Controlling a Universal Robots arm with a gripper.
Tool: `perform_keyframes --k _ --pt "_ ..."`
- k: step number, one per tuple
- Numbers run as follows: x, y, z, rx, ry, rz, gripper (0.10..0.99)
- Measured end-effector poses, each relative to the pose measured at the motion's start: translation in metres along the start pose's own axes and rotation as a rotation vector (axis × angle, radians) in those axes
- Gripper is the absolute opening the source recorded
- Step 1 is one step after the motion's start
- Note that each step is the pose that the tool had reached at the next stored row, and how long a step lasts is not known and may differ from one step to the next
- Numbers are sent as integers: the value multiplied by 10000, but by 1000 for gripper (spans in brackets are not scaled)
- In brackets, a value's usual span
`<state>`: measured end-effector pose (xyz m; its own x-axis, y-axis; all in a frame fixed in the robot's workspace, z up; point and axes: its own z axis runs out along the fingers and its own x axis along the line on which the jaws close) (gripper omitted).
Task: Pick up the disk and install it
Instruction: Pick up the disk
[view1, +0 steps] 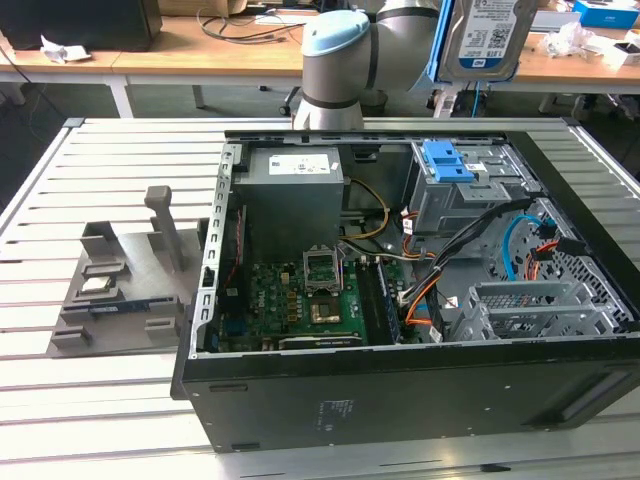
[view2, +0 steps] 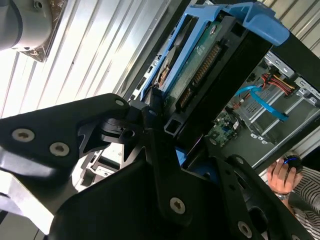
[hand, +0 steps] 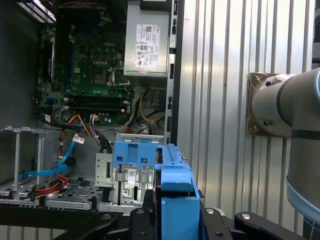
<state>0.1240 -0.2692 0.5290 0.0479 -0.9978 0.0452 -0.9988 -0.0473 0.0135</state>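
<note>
The disk (view1: 490, 35), silver-grey with a blue-and-white label and a blue side rail, hangs upright high above the open computer case (view1: 400, 390), over its far right corner. In the second wrist view the disk (view2: 200, 70) shows its green board, connector row and blue rails. My gripper (view2: 162, 127) is shut on it, the black fingers (view2: 150, 112) clamping its upper end. In the first wrist view the disk (hand: 177, 195) appears edge-on in my gripper (hand: 175, 225). Below it is the drive bay, which carries a blue caddy (hand: 132, 152) (view1: 447, 160).
Inside the case are a grey power-supply box (view1: 295, 180), the motherboard (view1: 310, 295), orange and blue cables (view1: 520, 240) and a metal cage (view1: 530, 310). A grey fixture (view1: 120, 280) stands on the slatted table at the exterior view's left. A person's hand (view2: 282, 175) rests beyond the case.
</note>
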Motion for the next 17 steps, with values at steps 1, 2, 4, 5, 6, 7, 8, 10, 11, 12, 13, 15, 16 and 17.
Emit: perform_keyframes --k 1,2,4,5,6,7,8,10,11,12,13,15,16,17 --pt "0 -1 -1 0 2 0 365" --pt "0 -3 0 0 0 0 365" --pt "1 -4 0 1 0 0 365" --pt "5 -4 0 0 0 0 365" --pt "12 -4 -1 0 2 1 365" --pt "23 -3 0 0 2 1 365" --pt "39 -3 1 0 1 0 365" --pt "100 0 4 0 -1 0 365" --pt "124 1 6 0 0 0 365" --pt "145 2 6 0 -1 0 365" --pt "190 5 8 0 1 0 365" --pt "228 6 10 0 0 0 365" --pt "253 8 12 0 0 0 365" --pt "269 8 12 0 -1 0 365"
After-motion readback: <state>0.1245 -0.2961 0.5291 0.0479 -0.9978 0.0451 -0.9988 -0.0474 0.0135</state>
